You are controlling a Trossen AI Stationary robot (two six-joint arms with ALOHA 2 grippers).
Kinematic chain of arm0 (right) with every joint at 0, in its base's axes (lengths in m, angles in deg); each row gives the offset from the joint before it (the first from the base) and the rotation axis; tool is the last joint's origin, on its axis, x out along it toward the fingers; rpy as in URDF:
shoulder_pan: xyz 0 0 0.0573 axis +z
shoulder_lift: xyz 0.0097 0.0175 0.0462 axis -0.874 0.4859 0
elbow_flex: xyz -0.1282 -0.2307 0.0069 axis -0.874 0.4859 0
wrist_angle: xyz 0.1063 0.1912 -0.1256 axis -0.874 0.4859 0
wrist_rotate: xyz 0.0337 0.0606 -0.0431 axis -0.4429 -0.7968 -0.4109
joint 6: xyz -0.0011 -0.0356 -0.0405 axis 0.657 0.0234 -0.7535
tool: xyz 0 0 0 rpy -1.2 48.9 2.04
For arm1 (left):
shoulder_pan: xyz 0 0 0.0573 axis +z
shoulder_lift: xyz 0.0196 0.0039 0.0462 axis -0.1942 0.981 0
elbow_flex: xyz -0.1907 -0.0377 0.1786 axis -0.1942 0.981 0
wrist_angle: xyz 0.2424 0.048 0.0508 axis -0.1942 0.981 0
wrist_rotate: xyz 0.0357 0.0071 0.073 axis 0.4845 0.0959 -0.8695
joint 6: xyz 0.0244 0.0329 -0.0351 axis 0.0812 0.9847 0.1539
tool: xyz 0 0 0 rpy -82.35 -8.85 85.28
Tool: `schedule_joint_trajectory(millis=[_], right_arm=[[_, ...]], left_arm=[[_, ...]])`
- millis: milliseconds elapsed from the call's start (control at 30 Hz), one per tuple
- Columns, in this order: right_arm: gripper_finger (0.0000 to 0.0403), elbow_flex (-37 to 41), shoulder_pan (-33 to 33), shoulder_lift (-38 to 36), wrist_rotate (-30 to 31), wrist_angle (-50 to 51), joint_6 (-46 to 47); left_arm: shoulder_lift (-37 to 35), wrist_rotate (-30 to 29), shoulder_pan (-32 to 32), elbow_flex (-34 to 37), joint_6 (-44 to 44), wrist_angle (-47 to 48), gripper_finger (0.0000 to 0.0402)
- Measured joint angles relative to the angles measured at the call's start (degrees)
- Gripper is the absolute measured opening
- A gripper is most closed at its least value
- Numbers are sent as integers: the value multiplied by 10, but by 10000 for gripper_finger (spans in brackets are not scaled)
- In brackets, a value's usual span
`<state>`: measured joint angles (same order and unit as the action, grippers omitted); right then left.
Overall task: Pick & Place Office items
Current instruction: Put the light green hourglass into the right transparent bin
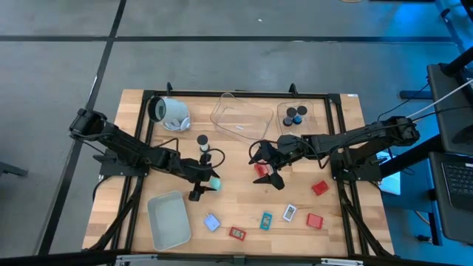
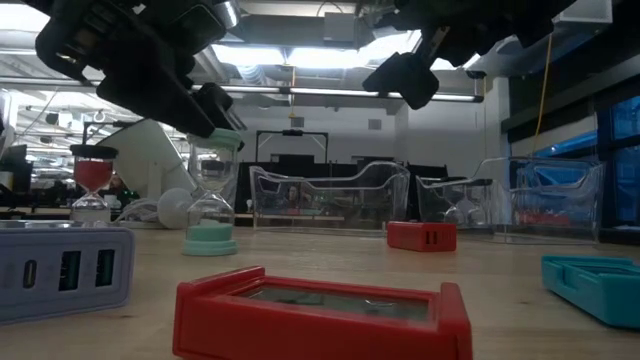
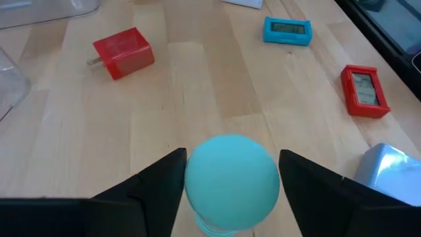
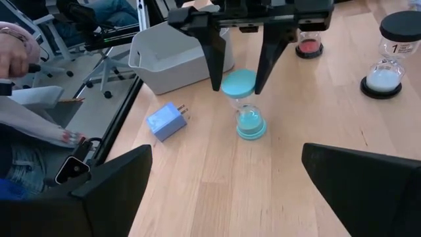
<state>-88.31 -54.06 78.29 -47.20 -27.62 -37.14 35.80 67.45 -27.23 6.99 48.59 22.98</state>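
Observation:
A teal hourglass stands upright on its base on the table. My left gripper is at its round top cap, one finger on each side. My right gripper hovers open near the table's middle, close to a red block; in its wrist view the wide-spread right gripper faces the hourglass. Other small items lie along the near side: a pale blue block, a red card, a teal card, a white card and red blocks. My left gripper is closing around the teal hourglass's top cap with its two fingers, which come from above pointing down. The hourglass is upright, with its base on the table.
A grey-white bin sits at the near left. Two clear bins stand at the far side, the right one holding black and blue cylinders. A large white cylinder lies far left. A black-capped hourglass stands behind the left gripper. A person's hand shows beyond the table.

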Motion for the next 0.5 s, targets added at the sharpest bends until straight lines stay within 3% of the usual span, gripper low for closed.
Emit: schedule_joint_trajectory(millis=[300,500], right_arm=[[396,0,0,0,0,0,0],[396,0,0,0,0,0,0]], left_arm=[[0,-3,0,0,1,-1,202],[0,-1,0,0,7,0,213]])
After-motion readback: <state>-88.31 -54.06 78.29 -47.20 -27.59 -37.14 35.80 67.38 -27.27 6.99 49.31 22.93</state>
